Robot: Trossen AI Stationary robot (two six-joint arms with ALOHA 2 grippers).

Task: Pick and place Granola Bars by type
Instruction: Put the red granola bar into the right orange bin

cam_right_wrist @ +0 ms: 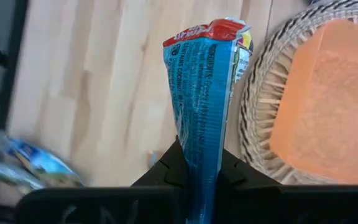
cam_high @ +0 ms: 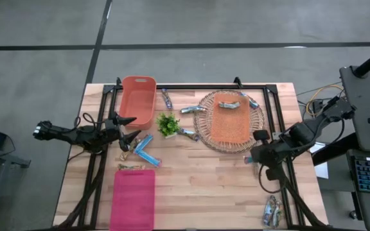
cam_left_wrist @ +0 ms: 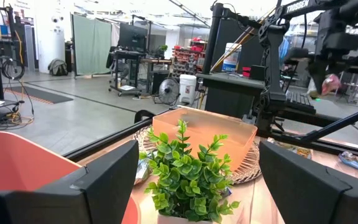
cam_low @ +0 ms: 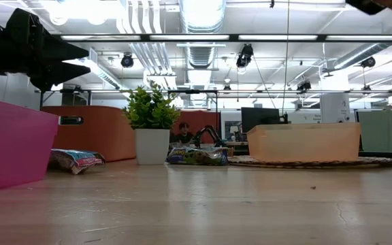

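Right gripper [cam_right_wrist: 197, 168] is clamped tight on a bright blue granola bar [cam_right_wrist: 207, 93] — wrapper sticking up past the fingers, held above the wooden table [cam_high: 223, 186] just beside the wicker tray [cam_high: 205, 136]. Over on the other side, the left gripper [cam_high: 128, 128] hangs with jaws spread wide, empty, at the front-left corner of the orange bin [cam_high: 138, 99] — more bars [cam_high: 144, 151] lie just beside it.
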